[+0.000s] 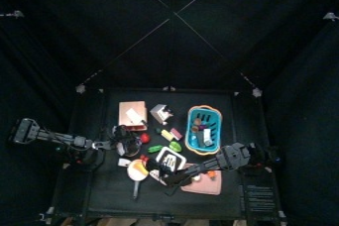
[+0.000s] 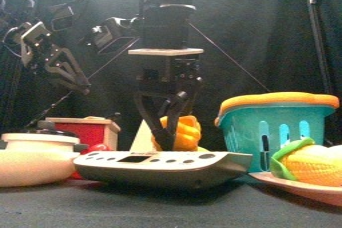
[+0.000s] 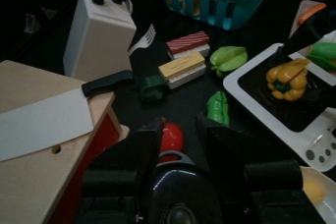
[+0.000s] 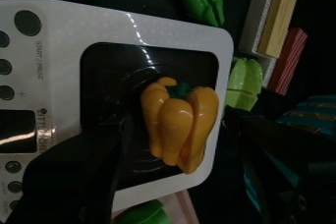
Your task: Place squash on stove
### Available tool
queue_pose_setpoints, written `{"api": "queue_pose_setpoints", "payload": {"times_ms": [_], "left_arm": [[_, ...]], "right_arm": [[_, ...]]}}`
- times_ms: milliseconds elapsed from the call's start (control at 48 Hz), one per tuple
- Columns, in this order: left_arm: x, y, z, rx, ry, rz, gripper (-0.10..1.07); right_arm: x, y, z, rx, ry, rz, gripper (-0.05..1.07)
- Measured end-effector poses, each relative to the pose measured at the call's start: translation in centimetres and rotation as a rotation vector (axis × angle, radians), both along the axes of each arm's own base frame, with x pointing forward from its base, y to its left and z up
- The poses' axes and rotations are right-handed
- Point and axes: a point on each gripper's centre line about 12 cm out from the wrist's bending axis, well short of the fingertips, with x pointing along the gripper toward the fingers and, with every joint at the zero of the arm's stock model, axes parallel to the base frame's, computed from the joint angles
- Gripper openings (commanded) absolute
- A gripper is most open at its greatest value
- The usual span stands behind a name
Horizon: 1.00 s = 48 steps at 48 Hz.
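The yellow squash (image 4: 182,120) rests on the black cooking plate of the white stove (image 4: 53,31). My right gripper (image 4: 184,135) hangs straight over it, jaws open, one on each side of the squash and slightly apart from it. In the front view the squash (image 2: 185,132) sits on the stove (image 2: 160,164) between the right gripper's (image 2: 167,122) jaws. My left gripper (image 3: 171,130) is open and raised over the table left of the stove, with a small red piece between its jaws. In the top view the grippers are left (image 1: 122,149) and right (image 1: 176,170).
A teal basket (image 2: 274,122) stands right of the stove, with a plate of corn (image 2: 314,162) in front of it. A white pot (image 2: 34,157) is at the front left. A white knife block (image 3: 98,31), a cutting board (image 3: 39,110) and green toy foods (image 3: 226,58) crowd the middle.
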Motion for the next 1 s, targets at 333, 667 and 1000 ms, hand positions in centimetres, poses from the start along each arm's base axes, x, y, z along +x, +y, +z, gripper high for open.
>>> {"api": "queue_pose_setpoints", "payload": {"times_ms": [333,667,1000], "left_arm": [[0.0,0.0,0.0,0.0,0.002,0.0,0.74],[0.0,0.0,0.0,0.001,0.0,0.001,0.74],[0.0,0.0,0.0,0.001,0.0,-0.002,0.74]], "right_arm": [[0.7,0.3,1.1,0.016,-0.035,-0.003,1.02],[1.7,0.6,3.0,0.039,-0.096,-0.003,1.02],[0.7,-0.1,4.4,0.017,-0.091,-0.016,1.02]]}}
